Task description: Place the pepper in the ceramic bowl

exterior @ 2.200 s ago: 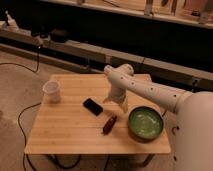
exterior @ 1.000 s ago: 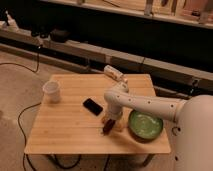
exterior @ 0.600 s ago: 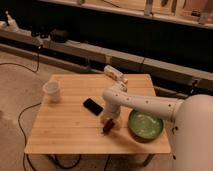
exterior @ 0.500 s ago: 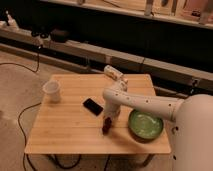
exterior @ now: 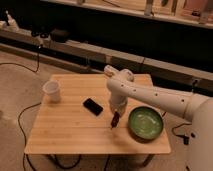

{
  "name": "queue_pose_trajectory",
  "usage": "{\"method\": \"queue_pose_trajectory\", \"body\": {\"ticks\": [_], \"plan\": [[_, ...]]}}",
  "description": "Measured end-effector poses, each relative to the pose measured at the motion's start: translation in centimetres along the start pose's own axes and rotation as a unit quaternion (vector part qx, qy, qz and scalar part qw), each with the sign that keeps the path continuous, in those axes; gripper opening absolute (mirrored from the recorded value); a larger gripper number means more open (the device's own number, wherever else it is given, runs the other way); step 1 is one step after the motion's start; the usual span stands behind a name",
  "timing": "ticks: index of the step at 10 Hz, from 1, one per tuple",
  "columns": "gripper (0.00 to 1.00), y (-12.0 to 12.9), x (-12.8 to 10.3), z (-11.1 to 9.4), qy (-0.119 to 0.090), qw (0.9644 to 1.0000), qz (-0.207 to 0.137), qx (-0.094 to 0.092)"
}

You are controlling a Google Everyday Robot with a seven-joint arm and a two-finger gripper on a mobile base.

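Dim shelving runs behind the low wooden table [exterior: 65, 131], and I work over its right half. My gripper [exterior: 116, 113] hangs at the end of the arm that bends down from the right, just left of the ceramic bowl [exterior: 146, 124].

What has changed is the pepper [exterior: 114, 121]. Two seconds ago it lay flat on the wood with my gripper well above it. I have since come down on it, and now it stands nearly upright below the gripper, tapered tip pointing down at the table. It could not stand that way alone, so I judge my gripper closed around its upper end, holding it. Whether the tip has fully left the wood I cannot tell.

That means the pick is made, or nearly so, and the carry is what remains. The bowl sits near on my right with nothing in it, its rim higher than the pepper's tip, so I judge I need more height before I move across. The flat black object [exterior: 93, 106] and the white cup [exterior: 51, 91] lie to the other side, out of the way.
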Motion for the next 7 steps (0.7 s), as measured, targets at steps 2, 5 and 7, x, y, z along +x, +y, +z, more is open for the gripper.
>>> {"method": "queue_pose_trajectory", "body": {"ticks": [2, 5, 7], "plan": [[0.10, 2.4, 1.8, -3.3, 0.006, 0.9990, 0.043, 0.003], [0.12, 11.1, 4.7, -4.8, 0.003, 0.9857, 0.167, -0.024], [0.29, 16.3, 5.9, -3.6, -0.010, 0.9692, 0.244, -0.033]]}}
